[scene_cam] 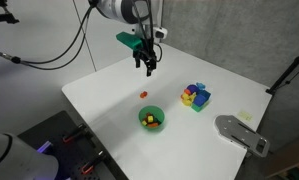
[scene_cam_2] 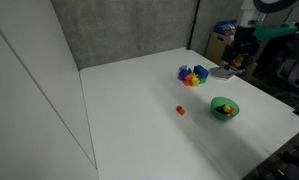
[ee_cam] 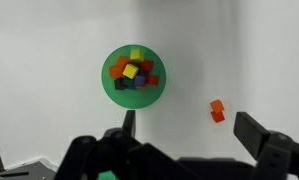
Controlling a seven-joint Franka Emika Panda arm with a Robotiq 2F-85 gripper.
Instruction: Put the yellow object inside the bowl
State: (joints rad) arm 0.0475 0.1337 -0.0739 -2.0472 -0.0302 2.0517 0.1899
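Small round green plastic bowl sits ahead of the jaws, toward one finger's side, and holds mixed blocks. Tiny yellow block appears to lie among them, though it is small. Robotiq gripper hangs high above, jaws spread wide and empty. Tiny red piece is on the white table near the opposite fingertip. Judged: placing is done, and the next move need only retreat clear. No writing legible.

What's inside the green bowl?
In the wrist view, the green bowl holds a little heap of coloured blocks: a yellow block on top, with red, orange and dark ones around it. The heap covers the bowl's bottom, so anything underneath is hidden.
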